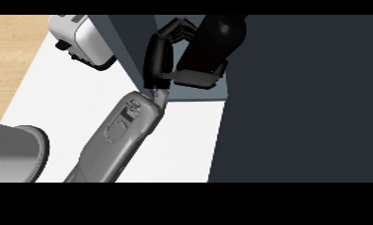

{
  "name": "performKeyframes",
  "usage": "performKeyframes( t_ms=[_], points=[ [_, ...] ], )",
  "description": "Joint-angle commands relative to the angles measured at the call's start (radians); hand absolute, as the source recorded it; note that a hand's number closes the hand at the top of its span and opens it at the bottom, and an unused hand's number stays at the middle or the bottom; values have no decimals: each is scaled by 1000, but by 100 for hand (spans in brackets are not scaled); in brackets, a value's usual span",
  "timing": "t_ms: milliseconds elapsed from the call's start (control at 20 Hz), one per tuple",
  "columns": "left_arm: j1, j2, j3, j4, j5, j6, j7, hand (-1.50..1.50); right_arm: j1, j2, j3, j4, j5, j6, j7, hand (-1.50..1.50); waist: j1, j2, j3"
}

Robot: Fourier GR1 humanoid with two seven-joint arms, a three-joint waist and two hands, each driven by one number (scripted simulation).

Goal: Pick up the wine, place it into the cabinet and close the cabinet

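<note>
gripping the wine bottle (218,39) with the hand (166,54), fingers curled round its dark body. bottle just right of the palm, inside the open cabinet (138,46). toaster (84,39) off to the left.

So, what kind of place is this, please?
Most likely a kitchen: a white counter, a toaster at its back, and a dark cabinet where the robot hand holds a wine bottle.
</note>
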Motion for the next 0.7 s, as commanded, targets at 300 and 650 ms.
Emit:
performKeyframes(
  t_ms=[300, 650],
  points=[
    [-10, -6, 31, 183, 70, -44, -171, 150, 7, 15, -21, -6, -85, 27, -27, -150, 8, 2, 0],
    [-70, -6, -26, 332, 178, 5, -241, 150, 70, 14, -53, -46, -137, 70, -40, -150, -5, 2, 0]
  ],
)
